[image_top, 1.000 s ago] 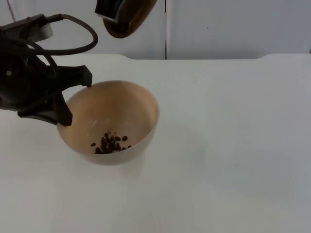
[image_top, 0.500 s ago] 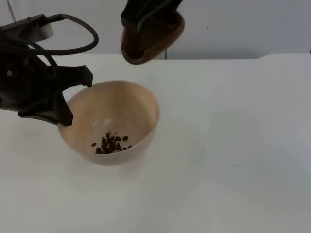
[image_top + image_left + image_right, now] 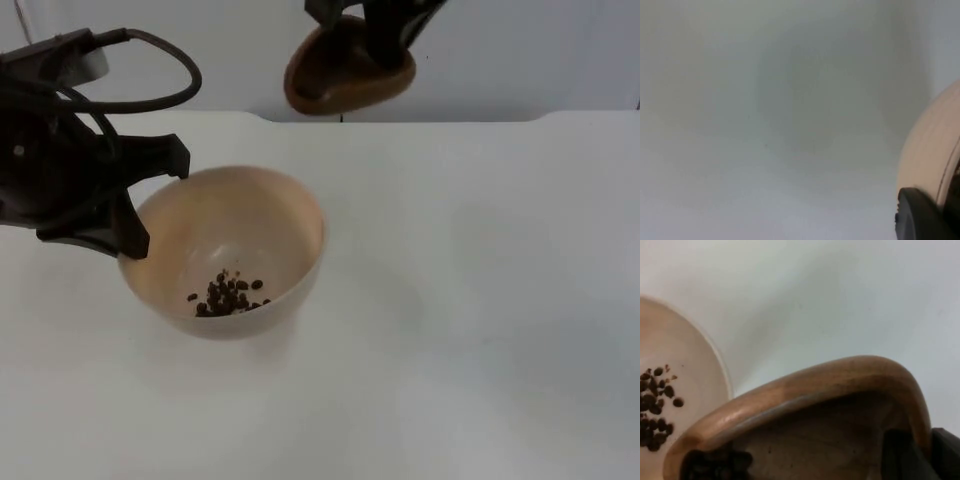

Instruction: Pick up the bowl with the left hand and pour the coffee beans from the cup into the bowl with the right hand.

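Note:
A beige bowl [image 3: 262, 225] is held up above the table's left, with a small heap of coffee beans [image 3: 228, 295] in its bottom. My left gripper [image 3: 150, 202] is shut on the bowl's left rim. In the left wrist view the bowl's outer wall [image 3: 932, 150] stands beside a black fingertip [image 3: 917, 215]. High at the back, right of the bowl, my right gripper [image 3: 385, 40] is shut on a tilted brown wooden cup [image 3: 345, 80]. The right wrist view shows the cup's rim [image 3: 815, 382], a few beans [image 3: 715, 462] inside it, and the bowl [image 3: 695, 385] below.
The white table [image 3: 480, 300] stretches bare to the right and front of the bowl. The grey partition wall [image 3: 520, 50] closes the far edge behind the cup.
My right gripper has carried the cup to the right, away from above the bowl's far rim, turning it as it went. The bowl and left arm have stayed still.

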Controlling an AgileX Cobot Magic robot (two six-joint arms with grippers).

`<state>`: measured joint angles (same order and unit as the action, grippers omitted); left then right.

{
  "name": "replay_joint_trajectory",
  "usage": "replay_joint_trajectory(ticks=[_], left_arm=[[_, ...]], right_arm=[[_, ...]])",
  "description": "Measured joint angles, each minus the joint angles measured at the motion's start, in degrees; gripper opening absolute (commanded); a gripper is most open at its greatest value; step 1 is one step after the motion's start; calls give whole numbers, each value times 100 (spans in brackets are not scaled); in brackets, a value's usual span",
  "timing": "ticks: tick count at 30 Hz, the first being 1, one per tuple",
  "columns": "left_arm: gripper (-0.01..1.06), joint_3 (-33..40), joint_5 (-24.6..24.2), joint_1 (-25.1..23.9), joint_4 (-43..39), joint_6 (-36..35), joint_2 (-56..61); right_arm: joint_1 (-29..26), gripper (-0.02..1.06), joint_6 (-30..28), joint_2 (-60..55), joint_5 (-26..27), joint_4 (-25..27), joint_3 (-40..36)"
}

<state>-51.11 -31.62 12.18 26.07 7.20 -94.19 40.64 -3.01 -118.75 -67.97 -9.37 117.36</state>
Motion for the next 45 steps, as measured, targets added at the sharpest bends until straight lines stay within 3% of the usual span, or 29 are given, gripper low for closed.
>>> replay_joint_trajectory(ticks=[8,14,27,31,41,45], left_arm=[[0,0,37,0,-72,0,0],[0,0,121,0,-275,-119,0],[0,0,218,0,-310,-131,-370],[0,10,378,0,-310,-143,-670],[0,10,517,0,-310,-153,-943],[0,10,551,0,-310,-153,-1063]], right_arm=[[-443,0,79,0,23,53,-54],[-821,0,301,11,273,75,-792],[-1188,0,716,11,1726,80,-2964],[-1318,0,989,19,2433,80,-3792],[-1460,0,1344,19,3516,80,-4855],[-1460,0,1415,19,3719,80,-5000]])
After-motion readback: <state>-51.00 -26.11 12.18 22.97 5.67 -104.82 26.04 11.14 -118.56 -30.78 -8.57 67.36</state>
